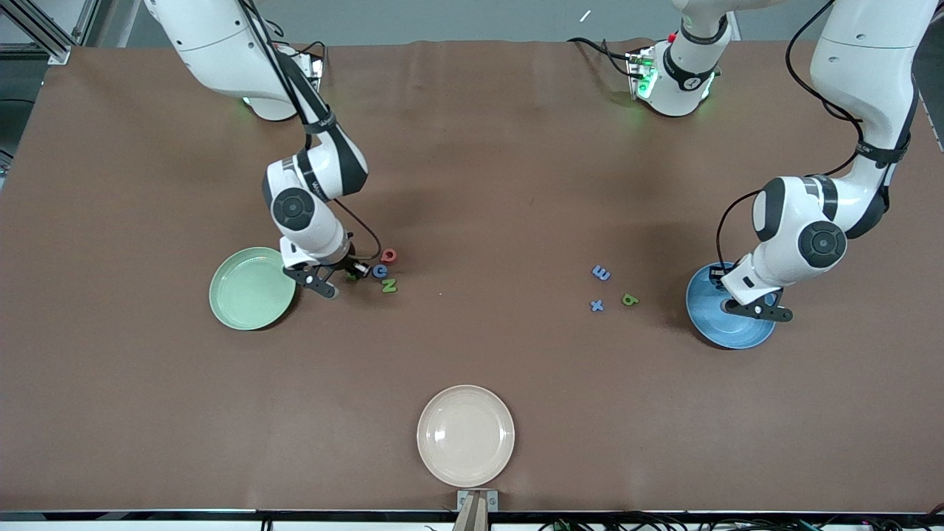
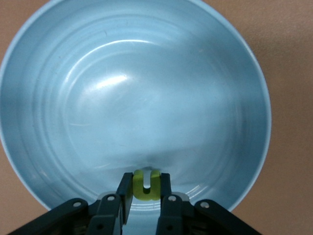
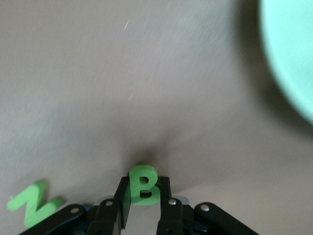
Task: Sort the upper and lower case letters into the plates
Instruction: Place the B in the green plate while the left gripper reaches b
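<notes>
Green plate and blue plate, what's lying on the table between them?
Front view: capitals Q, G, N near the green plate; small letters near the blue plate.

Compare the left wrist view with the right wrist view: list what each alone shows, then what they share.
Only the left wrist view: the round blue plate under the left gripper, shut on a small yellow-green letter.
Only the right wrist view: the right gripper shut on the green capital B, the green capital N lying on the table, and an edge of the mint green plate.
Both: the brown table and one gripper pinching a letter.
</notes>
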`<action>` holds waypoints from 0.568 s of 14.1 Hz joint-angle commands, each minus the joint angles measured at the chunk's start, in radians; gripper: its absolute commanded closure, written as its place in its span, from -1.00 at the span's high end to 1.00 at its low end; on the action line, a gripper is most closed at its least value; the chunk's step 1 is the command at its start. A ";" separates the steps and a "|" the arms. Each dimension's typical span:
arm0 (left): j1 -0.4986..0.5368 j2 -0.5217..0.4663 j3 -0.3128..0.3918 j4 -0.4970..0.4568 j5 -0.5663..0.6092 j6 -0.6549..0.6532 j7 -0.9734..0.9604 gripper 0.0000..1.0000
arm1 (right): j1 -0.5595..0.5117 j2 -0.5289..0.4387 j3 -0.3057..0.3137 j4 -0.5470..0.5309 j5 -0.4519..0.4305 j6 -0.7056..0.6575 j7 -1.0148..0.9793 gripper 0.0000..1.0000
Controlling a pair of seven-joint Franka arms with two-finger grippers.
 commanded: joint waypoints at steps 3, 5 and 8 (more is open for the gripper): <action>0.021 0.004 -0.001 -0.005 0.019 0.022 0.011 -0.04 | -0.203 -0.091 0.009 0.124 -0.001 -0.298 -0.284 -0.98; 0.019 -0.035 -0.002 -0.004 0.019 0.007 0.018 0.90 | -0.296 -0.093 0.009 0.130 -0.001 -0.311 -0.460 -0.98; 0.015 -0.086 -0.052 0.042 0.009 -0.091 0.003 0.99 | -0.378 -0.079 0.009 0.118 -0.001 -0.306 -0.585 -0.98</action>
